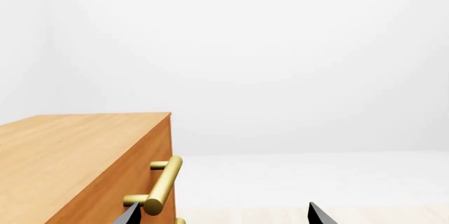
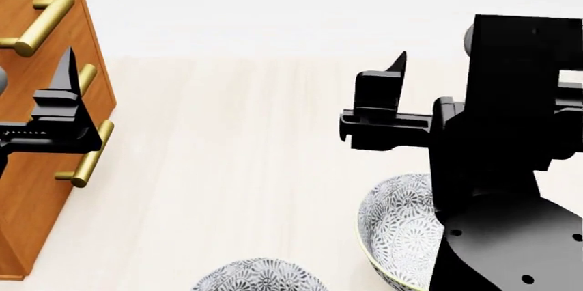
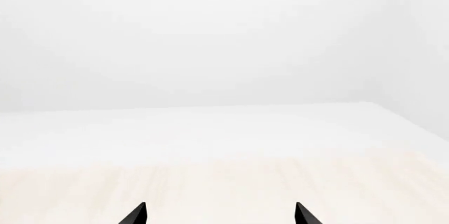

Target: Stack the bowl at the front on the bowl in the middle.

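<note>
Head view: I see two patterned bowls, one [image 2: 259,274] at the frame's lower edge, another [image 2: 399,226] half hidden under my right arm.
Right tool [image 3: 220,214]: spread, empty.
Left tool [image 1: 223,214]: spread, empty, beside the dresser [image 2: 37,100].
Risk: lowering blind could knock a bowl.

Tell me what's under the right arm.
A patterned bowl sits partly beneath the right arm, on the pale table. Its right side is covered by the arm.

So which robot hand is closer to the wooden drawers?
Left. The left gripper sits right beside the wooden drawer cabinet by its brass handles. The right gripper is far across, above a patterned bowl.
</note>
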Available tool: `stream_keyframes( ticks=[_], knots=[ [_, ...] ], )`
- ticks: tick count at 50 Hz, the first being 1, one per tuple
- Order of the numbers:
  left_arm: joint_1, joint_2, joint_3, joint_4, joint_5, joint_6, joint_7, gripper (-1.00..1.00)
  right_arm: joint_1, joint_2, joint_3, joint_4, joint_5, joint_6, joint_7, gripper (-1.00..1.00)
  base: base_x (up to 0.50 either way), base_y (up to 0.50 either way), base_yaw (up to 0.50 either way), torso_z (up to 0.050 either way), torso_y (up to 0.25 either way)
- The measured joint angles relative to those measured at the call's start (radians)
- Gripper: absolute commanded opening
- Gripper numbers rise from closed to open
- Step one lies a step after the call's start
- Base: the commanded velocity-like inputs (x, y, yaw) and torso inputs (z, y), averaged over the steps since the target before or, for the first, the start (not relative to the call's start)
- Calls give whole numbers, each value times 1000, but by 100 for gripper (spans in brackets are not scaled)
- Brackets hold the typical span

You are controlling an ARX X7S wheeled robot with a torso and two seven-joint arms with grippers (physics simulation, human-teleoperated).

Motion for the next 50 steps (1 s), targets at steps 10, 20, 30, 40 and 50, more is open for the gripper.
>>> stream_keyframes(
  ticks=[10, 20, 30, 40, 50],
  knots=[
    [-9, -8, 1, 11, -11, -11, -1, 100, 170, 174, -31, 455, 307, 29, 160, 100, 0, 0, 0, 0, 0],
    [-14, -15, 5, 16, -19, -15, -4, 100, 235, 281, -102, 843, 338, 25, 82, 100, 0, 0, 0, 0, 0],
    [-18, -18, 7, 18, -25, -17, -8, 100, 261, 335, -170, 1040, 328, -5, 13, 100, 0, 0, 0, 0, 0],
    [-20, -22, 10, 16, -30, -14, -11, 100, 291, 355, -298, 1220, 242, -78, -150, 100, 0, 0, 0, 0, 0],
    [-17, -27, 9, 16, -36, -13, -14, 100, 307, 353, -391, 1346, 175, -139, -278, 100, 0, 0, 0, 0, 0]
  ],
)
